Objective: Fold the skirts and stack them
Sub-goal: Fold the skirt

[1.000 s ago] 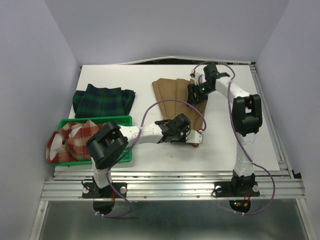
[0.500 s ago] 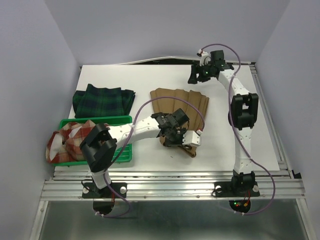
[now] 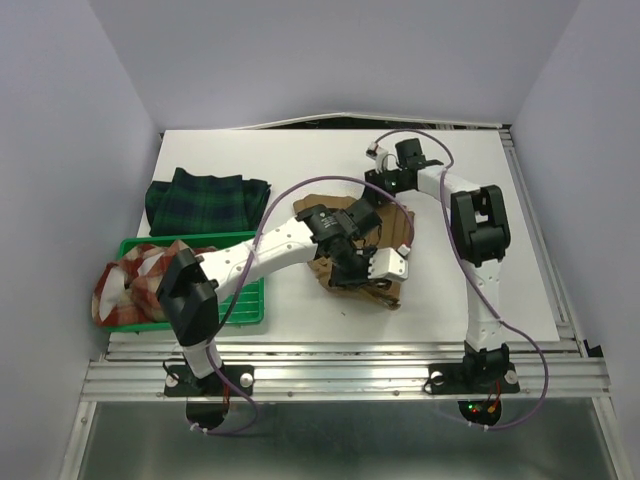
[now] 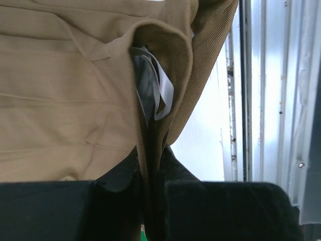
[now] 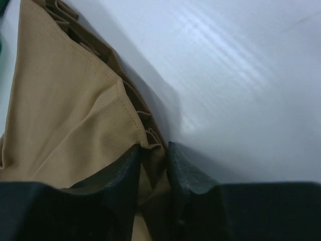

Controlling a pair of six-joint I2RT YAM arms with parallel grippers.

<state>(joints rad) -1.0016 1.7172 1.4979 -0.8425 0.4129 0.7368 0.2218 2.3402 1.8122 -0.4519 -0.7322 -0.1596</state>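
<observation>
The tan-brown pleated skirt [image 3: 303,208] lies bunched at the table's middle, mostly under my left arm. My left gripper [image 3: 345,268] is shut on a fold of it; in the left wrist view the tan cloth [image 4: 65,90] runs down between the fingers [image 4: 150,160], and a grey label [image 4: 156,90] shows inside the fold. At the skirt's far edge, my right gripper [image 3: 375,195] is closing its jaws [image 5: 153,150] on a hemmed corner of the tan cloth [image 5: 65,110]. The dark tartan skirt [image 3: 205,200] lies folded at the left. The red plaid skirt [image 3: 140,280] sits crumpled in the green tray.
The green tray [image 3: 190,241] stands at the near left, and the plaid cloth spills over its left side. Metal rails [image 3: 350,370] run along the table's near edge and another along its right edge [image 3: 535,230]. Grey walls close in the back and sides.
My right gripper came down from the far back onto the tan skirt's far edge and is closing on it. My left gripper carried its fold farther up, bunching the skirt.
</observation>
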